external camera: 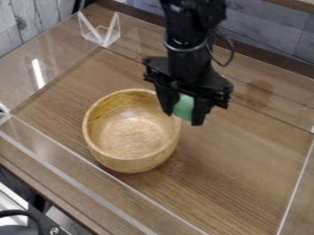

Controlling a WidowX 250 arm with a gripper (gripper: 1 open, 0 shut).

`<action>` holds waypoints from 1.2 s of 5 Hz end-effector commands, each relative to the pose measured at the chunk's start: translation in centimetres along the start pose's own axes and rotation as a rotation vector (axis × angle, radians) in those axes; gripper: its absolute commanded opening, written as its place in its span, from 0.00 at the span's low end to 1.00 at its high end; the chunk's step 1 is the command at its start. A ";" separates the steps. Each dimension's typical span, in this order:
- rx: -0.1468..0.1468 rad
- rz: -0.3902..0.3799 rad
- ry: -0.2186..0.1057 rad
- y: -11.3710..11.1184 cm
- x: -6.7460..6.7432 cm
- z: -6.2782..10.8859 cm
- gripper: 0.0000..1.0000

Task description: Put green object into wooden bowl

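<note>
My black gripper (186,108) points straight down and is shut on the green object (185,107), a bright green block held between its fingers, lower end showing. It hangs just above and to the right of the wooden bowl (131,128), near the bowl's right rim. The round light-tan bowl stands on the wooden table with nothing inside it. The upper part of the block is hidden by the fingers.
A clear plastic wall (73,197) fences the wooden tabletop (233,174) on all sides. A small clear stand (98,29) sits at the back left. Cables hang behind the arm (190,27).
</note>
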State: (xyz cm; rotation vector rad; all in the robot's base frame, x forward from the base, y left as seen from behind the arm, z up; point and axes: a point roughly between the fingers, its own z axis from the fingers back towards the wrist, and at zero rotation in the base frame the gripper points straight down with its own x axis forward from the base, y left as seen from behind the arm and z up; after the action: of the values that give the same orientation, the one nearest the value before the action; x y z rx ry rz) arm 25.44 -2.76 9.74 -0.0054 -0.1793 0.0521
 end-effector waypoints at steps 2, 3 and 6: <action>0.007 0.003 -0.036 0.0 0.9 0.2 0.00; 0.014 0.014 -0.037 0.6 1.0 0.3 0.00; 0.042 0.143 -0.036 1.5 2.4 0.6 0.00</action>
State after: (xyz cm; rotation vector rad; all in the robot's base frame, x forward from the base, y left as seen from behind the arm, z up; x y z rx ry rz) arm 26.73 -1.15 9.50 0.0265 -0.1663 0.1973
